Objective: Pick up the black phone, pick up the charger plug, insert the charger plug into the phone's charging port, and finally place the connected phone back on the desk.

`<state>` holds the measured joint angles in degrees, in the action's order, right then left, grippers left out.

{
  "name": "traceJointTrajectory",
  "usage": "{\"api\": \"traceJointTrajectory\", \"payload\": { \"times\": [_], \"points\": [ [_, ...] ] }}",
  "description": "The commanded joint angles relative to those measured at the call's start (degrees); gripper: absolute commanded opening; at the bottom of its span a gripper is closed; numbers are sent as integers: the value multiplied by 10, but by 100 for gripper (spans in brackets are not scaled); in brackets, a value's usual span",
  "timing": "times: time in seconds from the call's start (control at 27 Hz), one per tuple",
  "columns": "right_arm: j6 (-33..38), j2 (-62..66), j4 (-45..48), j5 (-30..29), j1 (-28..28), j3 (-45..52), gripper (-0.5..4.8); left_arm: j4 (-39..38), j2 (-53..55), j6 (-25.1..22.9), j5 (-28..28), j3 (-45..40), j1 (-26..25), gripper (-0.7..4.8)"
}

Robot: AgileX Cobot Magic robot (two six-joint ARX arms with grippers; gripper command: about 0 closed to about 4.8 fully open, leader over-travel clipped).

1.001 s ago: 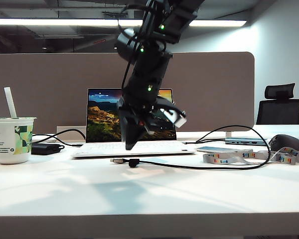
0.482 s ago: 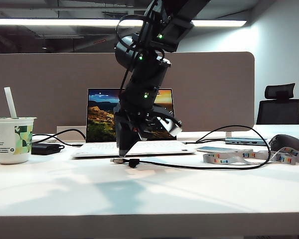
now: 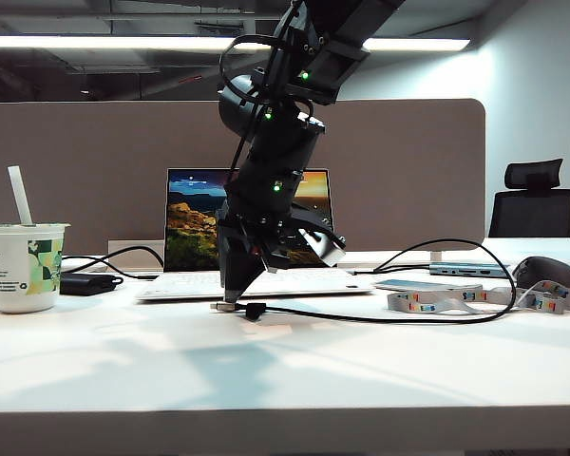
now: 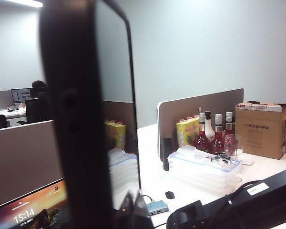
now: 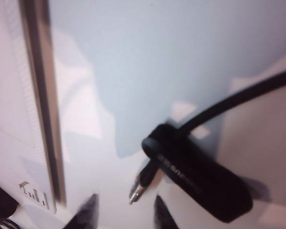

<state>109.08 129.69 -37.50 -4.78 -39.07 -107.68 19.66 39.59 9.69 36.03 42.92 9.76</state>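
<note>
From where I sit, the right gripper (image 3: 236,293) points down at the tabletop (image 3: 285,370), fingers apart, just above the charger plug (image 3: 226,307), in front of the open laptop (image 3: 252,242). In the right wrist view the right gripper's two dark fingertips (image 5: 88,212) stand on either side of the plug's silver tip (image 5: 137,192), not closed on it. The plug has a short black housing and a thin black cable (image 3: 380,319). The left gripper is clamped on the black phone (image 4: 78,109), a glossy dark slab held upright, covering about a third of the left wrist view.
</note>
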Motion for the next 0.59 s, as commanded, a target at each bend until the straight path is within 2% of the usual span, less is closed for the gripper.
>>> {"api": "traceJointTrajectory", "payload": {
  "times": [0.04,0.44,0.59],
  "points": [
    [3,3,1,-3,0,-2,147,22,-3,-2,2,5,0,-6],
    [10,13,0,-3,0,-2,145,22,-4,-2,2,5,0,-6],
    [20,17,0,-16,1,-2,98,22,-4,-2,2,5,0,-6]
  ]
}}
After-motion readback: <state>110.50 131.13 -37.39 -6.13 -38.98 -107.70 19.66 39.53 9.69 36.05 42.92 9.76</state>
